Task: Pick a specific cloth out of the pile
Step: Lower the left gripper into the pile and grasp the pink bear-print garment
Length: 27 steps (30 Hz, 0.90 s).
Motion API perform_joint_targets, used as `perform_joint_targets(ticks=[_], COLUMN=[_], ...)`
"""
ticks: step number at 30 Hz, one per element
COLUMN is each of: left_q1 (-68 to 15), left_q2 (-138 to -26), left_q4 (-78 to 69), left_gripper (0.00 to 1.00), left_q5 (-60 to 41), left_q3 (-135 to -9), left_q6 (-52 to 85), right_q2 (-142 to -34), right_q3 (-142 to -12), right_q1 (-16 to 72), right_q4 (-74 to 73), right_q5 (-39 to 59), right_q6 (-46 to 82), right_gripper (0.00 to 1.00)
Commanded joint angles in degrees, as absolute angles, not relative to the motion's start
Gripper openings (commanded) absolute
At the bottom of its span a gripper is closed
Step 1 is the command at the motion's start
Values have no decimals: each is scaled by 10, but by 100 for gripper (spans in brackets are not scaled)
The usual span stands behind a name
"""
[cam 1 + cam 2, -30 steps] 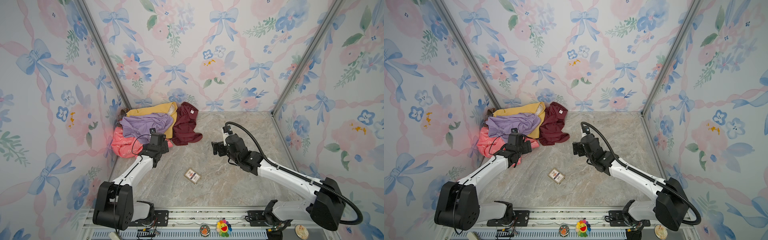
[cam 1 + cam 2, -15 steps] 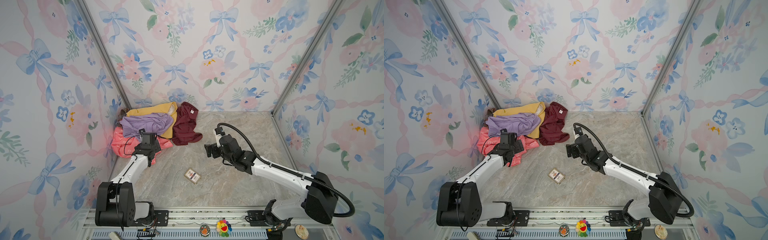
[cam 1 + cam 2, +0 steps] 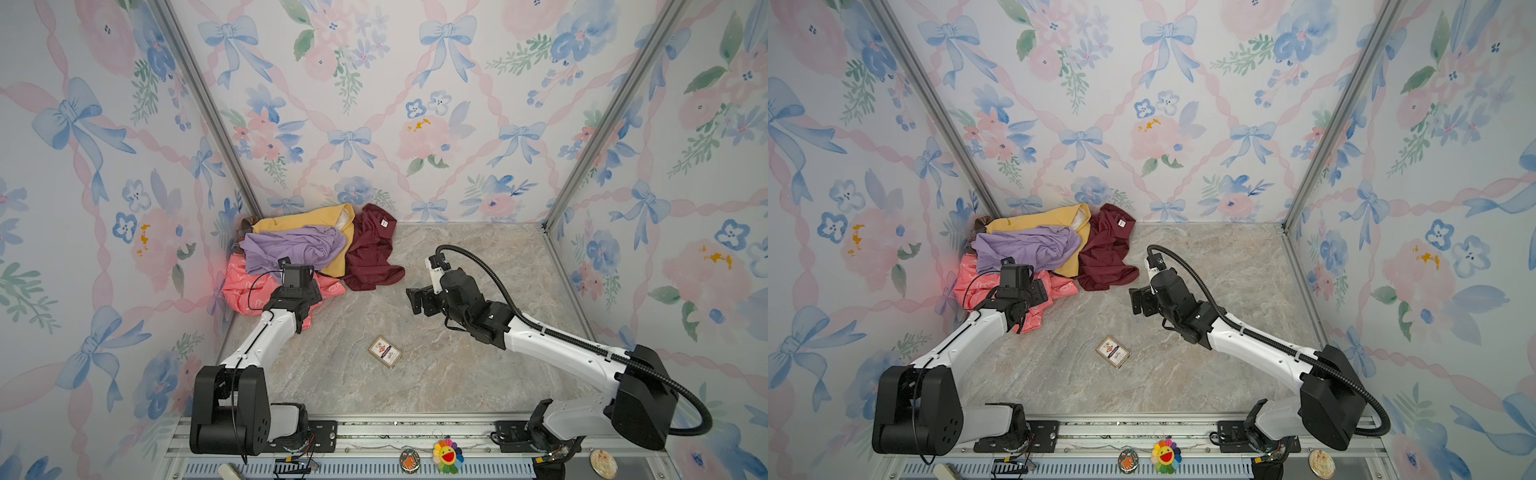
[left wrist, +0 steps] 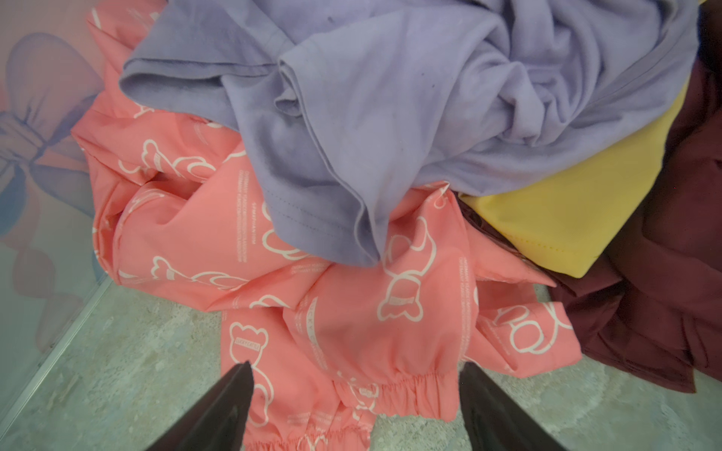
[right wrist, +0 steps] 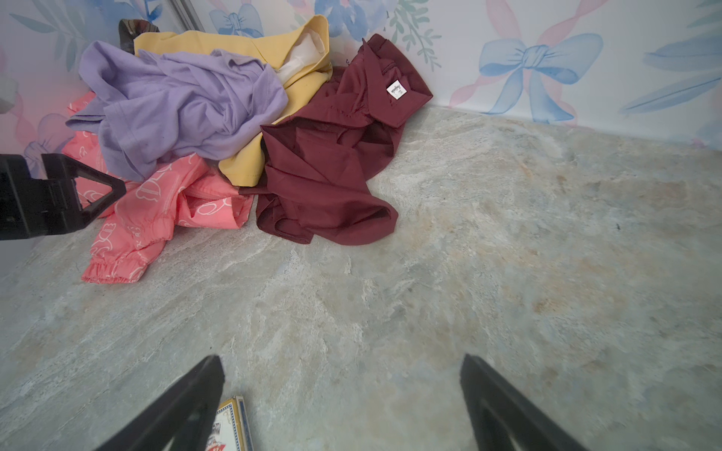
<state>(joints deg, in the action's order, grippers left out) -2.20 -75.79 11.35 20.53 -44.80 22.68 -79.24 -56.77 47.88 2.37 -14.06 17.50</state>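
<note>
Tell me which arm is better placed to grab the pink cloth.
Left. The left gripper, open, hangs right over the pink cloth; the right gripper is over bare table, apart from the pile.

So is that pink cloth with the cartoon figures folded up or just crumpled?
Crumpled. The pink cloth lies in bunched folds, partly under the lavender garment, one elastic cuff spilling onto the table.

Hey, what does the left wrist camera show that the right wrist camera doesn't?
Left wrist only: fine text lines printed on the coral cloth, and its gathered cuff lying between fingertips of the open left gripper. Right wrist only: the white label on the maroon shirt, the card box beside the open right gripper. Both: coral cloth under the lavender garment, the mustard garment, the maroon shirt.
</note>
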Motion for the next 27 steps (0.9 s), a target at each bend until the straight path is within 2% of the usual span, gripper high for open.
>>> perform_joint_targets(ticks=[1,11,20,24,27], left_q1=[-18,2,26,33,34], left_q2=[-782,-841,-906,-933,-953], left_q4=[130,108,95,95,95], left_gripper=[85,90,90,87,78], left_q5=[230,212,188,178,174], left_q3=[-453,-451,-452,-455,-455], left_q6=[212,218,216,213,207], right_q2=[-779,-776,-776,-777,-777], right_q3=[-566,-550,-540,-538,-534], right_q1=[488,489,489,488,486], right_q4=[6,-13,-28,-30,-37], right_q5=[-131,-127,-126,-126,-124], right_q6=[182,179,174,171,172], right_gripper=[98,97,97,97,97])
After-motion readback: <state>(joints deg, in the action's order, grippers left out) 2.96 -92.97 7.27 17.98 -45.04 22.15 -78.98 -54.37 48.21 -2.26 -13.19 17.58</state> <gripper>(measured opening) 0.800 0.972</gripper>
